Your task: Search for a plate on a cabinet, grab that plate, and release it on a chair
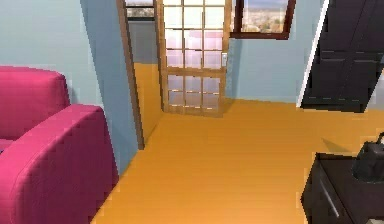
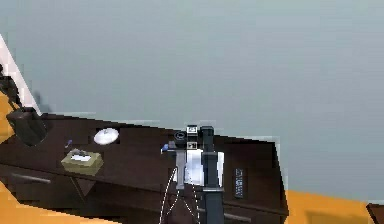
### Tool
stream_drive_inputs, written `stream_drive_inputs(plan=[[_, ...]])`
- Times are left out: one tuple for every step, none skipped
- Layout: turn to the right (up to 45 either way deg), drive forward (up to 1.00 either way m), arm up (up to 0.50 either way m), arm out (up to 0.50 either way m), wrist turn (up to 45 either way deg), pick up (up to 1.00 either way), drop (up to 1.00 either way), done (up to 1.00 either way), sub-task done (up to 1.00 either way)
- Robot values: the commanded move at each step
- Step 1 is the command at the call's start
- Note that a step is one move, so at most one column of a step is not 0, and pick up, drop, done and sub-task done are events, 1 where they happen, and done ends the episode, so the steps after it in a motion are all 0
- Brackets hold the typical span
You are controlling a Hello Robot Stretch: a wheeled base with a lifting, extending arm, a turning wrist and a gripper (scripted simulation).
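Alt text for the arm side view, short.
A dark arm rises to a dark cabinet along a blue-grey wall, its end effector at the cabinet top. Toward the view's left lie a white plate and a tan box.

Light: even and bright, palest at paned door [image 1: 195, 55] and window [image 1: 262, 15]. Shadow: soft grey gradient across wall [image 2: 250, 60] behind back edge of cabinet [image 2: 135, 165]. Uprights lean near forward view's sides.

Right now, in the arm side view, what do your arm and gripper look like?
The arm is a dark square bar. At its far end sit two small white squares with black marks. Left of them is the gripper, a dark body with two thin jaws.
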Motion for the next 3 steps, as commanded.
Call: stream_drive_inputs(plan=[[0.0,0.00,0.00,0.00,45.0,0.00,0.00,0.00,0.00],[0.0,0.00,0.00,0.00,45.0,0.00,0.00,0.00,0.00],[0.0,0.00,0.00,0.00,45.0,0.00,0.00,0.00,0.00]])
